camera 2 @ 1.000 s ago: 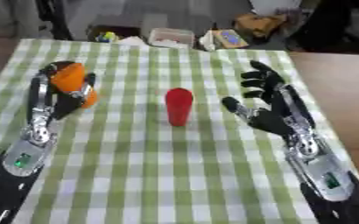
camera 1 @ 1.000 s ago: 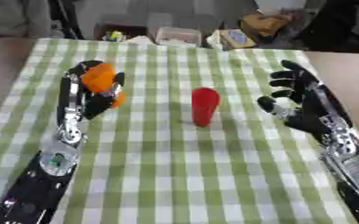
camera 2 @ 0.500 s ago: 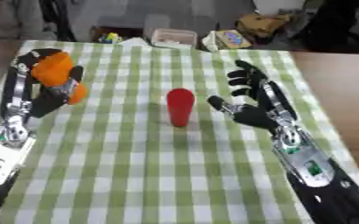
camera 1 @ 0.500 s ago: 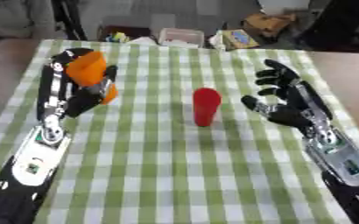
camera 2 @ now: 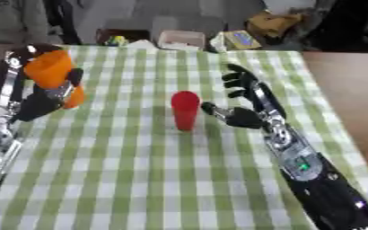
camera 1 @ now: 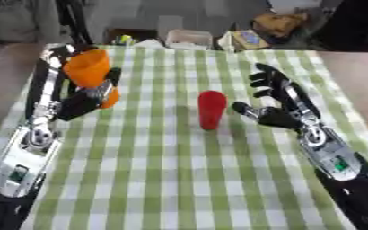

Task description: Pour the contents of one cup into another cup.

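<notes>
We are holding the orange cup (camera 1: 87, 68) in our left robot hand (camera 1: 83, 99), fingers curled round it. Our right robot hand (camera 1: 275, 102) is spreading wide just beside the red cup (camera 1: 212, 109); the pouring is not yet happening.

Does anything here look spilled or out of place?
No spill shows. The red cup stands on the checked cloth with its wide end up, the right way for pouring into. The left hand holds the orange cup.

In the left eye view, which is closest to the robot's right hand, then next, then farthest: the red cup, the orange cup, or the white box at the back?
From the right hand:
1. Red cup, just to its left, mid-table.
2. White box, at the far edge, beyond the cloth.
3. Orange cup, across the table, held in the left hand.
</notes>
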{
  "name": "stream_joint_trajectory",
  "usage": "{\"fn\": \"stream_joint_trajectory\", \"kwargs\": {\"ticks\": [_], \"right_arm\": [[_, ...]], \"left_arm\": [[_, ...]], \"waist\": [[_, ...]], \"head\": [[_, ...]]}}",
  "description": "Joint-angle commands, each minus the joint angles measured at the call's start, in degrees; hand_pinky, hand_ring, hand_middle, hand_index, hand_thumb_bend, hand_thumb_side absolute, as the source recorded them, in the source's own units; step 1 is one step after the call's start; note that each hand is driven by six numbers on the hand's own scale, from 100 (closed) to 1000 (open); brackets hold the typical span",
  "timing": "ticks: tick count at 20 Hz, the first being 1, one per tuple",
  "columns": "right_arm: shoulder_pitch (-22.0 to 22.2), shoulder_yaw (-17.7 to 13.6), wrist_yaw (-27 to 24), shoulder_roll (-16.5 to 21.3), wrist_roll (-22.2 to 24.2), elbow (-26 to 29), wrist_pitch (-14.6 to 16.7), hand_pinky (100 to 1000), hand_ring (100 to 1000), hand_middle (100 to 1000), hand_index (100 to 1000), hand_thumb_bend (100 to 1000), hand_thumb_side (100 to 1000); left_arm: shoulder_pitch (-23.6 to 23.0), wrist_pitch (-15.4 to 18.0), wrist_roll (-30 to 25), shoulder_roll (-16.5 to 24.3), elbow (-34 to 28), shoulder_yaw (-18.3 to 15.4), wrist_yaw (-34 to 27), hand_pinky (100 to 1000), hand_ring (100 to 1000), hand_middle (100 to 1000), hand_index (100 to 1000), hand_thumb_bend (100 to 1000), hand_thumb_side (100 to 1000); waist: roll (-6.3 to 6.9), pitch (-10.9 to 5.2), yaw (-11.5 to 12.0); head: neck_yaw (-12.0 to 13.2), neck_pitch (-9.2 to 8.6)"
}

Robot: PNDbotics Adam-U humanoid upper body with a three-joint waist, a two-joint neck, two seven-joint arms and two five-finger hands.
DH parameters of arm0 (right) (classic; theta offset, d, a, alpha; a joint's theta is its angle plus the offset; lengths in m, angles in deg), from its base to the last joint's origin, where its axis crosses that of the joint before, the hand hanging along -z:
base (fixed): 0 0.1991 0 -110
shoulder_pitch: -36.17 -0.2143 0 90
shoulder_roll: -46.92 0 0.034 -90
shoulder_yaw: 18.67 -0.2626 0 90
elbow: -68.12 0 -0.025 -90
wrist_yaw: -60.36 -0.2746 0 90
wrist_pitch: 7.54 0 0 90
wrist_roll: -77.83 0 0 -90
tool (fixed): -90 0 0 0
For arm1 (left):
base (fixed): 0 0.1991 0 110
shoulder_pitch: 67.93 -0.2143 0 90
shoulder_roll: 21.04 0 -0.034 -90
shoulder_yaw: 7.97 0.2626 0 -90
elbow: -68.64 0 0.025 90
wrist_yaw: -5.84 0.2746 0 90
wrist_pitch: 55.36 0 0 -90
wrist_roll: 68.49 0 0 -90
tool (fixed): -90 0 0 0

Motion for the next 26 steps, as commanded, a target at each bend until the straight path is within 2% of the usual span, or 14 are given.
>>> {"fn": "stream_joint_trajectory", "kwargs": {"ticks": [1, 11, 26], "right_arm": [[-1.71, -0.2, 2.69, -0.17, -0.33, -1.57, 1.09, 698, 794, 762, 950, 659, 300], [-3.27, -0.53, 7.34, -1.84, -1.41, -6.71, 3.44, 703, 797, 764, 949, 664, 316], [-5.73, -0.58, 10.13, -5.2, -0.6, -11.81, 5.28, 700, 787, 752, 937, 663, 317]], "left_arm": [[1.47, -0.77, -1.65, 1.98, -2.6, 1.2, -0.86, 100, 124, 101, 673, 446, 450], [2.66, -1.24, -4.76, 1.12, -3.95, 3.74, -2.61, 100, 124, 101, 675, 442, 453], [3.02, -1.17, -6.18, -0.65, -4.54, 4.62, -3.58, 100, 126, 104, 677, 442, 455]], "waist": [[0.35, -0.73, 0.4], [1.85, 0.04, 2.01], [2.02, 0.84, 2.82]], "head": [[-0.66, -0.56], [-1.83, -0.91], [-2.25, -1.16]]}}
